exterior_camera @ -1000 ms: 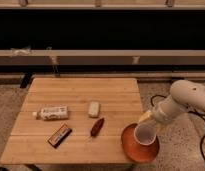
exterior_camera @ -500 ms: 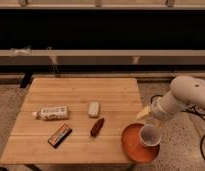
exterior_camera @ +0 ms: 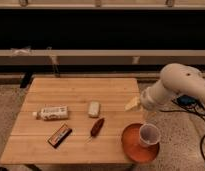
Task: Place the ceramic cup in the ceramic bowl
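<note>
Your cup (exterior_camera: 149,134) sits in the bowl (exterior_camera: 131,147); gripper (exterior_camera: 133,104) hangs above, fingers part open; just clear away.

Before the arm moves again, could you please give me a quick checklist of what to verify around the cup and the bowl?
1. Cup inside the bowl: ok, it sits in the right half.
2. Cup upright: ok, its open mouth faces up.
3. Bowl fully on the table: not ok, it overhangs the front right corner.
4. Tool clear of the cup: ok, it is above and left of it, apart.
5. Bottle, pale block and dark-red object out of the arm's way: ok, all lie left of the bowl.
</note>
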